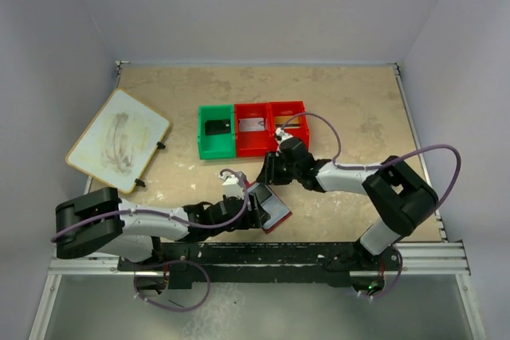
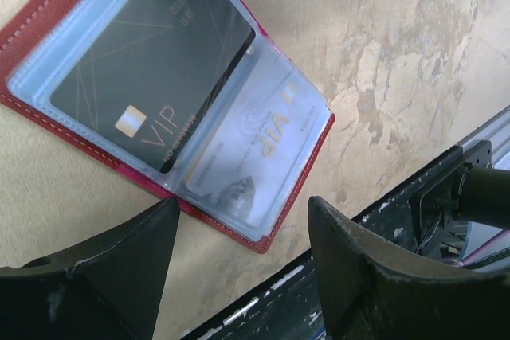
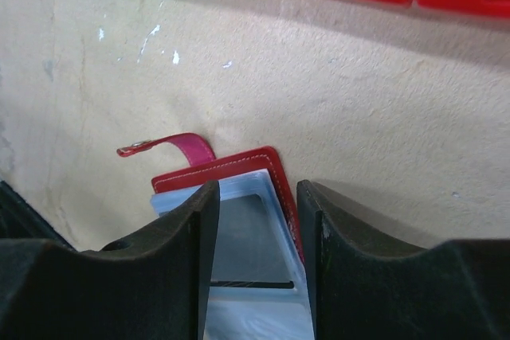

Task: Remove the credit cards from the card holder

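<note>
The dark-red card holder (image 1: 273,208) lies open on the table near the front. In the left wrist view (image 2: 48,29) its clear sleeves hold a black card (image 2: 151,61) and a pale silver card (image 2: 255,145). My left gripper (image 2: 243,220) is open and empty, just off the holder's near edge (image 1: 253,212). My right gripper (image 3: 253,197) is open, with its fingers astride the holder's far corner (image 3: 267,161) beside the red tab (image 3: 171,145); it also shows in the top view (image 1: 268,177). I cannot tell whether it touches the sleeves.
A green-and-red bin tray (image 1: 271,149) stands behind the holder. A black card (image 1: 217,127) lies in its green compartment and a silver card (image 1: 253,125) in the middle one. A large white board (image 1: 119,139) lies at the left. A black rail (image 2: 335,292) runs along the front edge.
</note>
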You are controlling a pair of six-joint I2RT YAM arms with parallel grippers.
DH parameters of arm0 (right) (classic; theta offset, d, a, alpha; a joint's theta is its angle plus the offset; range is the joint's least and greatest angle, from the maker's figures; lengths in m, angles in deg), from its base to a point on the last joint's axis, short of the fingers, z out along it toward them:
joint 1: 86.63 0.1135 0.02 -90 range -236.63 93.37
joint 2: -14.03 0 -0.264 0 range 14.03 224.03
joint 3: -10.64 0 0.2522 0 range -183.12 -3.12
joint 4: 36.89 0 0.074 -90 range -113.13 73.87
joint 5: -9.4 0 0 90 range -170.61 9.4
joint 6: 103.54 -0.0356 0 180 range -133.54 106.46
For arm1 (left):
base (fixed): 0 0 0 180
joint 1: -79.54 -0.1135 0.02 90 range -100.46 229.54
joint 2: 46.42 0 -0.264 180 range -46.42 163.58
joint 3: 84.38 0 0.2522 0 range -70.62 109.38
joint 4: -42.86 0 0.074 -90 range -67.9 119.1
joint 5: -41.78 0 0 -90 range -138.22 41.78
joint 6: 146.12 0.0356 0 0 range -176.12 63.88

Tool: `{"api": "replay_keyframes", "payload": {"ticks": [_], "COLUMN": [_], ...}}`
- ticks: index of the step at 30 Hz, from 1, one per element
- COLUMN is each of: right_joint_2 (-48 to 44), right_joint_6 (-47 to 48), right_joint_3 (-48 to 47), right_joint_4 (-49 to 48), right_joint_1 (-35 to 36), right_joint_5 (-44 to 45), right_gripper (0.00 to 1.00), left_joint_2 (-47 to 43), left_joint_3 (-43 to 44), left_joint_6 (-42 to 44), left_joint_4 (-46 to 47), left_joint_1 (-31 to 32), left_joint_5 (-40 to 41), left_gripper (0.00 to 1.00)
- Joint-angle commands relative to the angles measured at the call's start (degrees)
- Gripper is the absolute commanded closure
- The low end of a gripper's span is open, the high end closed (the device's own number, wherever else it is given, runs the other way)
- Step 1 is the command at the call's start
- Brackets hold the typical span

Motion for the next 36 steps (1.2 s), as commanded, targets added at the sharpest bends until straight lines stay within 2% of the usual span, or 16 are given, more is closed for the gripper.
{"api": "replay_keyframes", "payload": {"ticks": [1, 7, 11, 13, 16, 20, 26, 29, 36], "right_joint_2": [-2.67, -15.33, -23.06, -25.42, -26.54, -24.37, -18.43, -15.98, -7.78], "right_joint_6": [5.85, -0.23, -7.48, -11.8, -17.98, -22.39, -29.65, -31.48, -33.1], "right_joint_3": [-3.26, 1.74, 10.35, 14.65, 18.63, 21.33, 23.52, 23.73, 24.31], "right_joint_4": [7.91, 11.48, 3.13, -2.96, -8.33, -15.75, -26.14, -26.34, -30.54], "right_joint_1": [0.32, 0.32, 0.6, 1.32, 3.69, 6.98, 7.83, 8.28, 8.31], "right_joint_5": [5.19, 13.15, 6.48, 3.93, 5.0, 5.01, 5.05, 7.29, 5.9], "right_gripper": [0.53, 0.51, 0.52, 0.54, 0.56, 0.57, 0.63, 0.63, 0.63], "left_joint_2": [-0.27, -6.11, -9.8, -9.9, -8.46, -6.28, -0.11, 2.39, 4.37], "left_joint_3": [0.54, 4.66, 8.1, 9.67, 11.83, 12.86, 17.93, 20.34, 21.57], "left_joint_6": [-2.39, 0.6, 5.26, 8.65, 12.74, 16.53, 20.72, 21.34, 21.73], "left_joint_4": [-2.18, -14.88, -21.97, -23.6, -25.06, -22.97, -22.88, -24.09, -25.37], "left_joint_1": [2.53, 4.32, 3.72, 1.45, -3.9, -7.44, -8.19, -8.16, -9.33], "left_joint_5": [3.99, 11.37, 15.72, 14.77, 10.56, 7.33, 4.02, 3.45, 5.65], "left_gripper": [0.37, 0.37, 0.34, 0.34, 0.36, 0.41, 0.53, 0.57, 0.59]}}
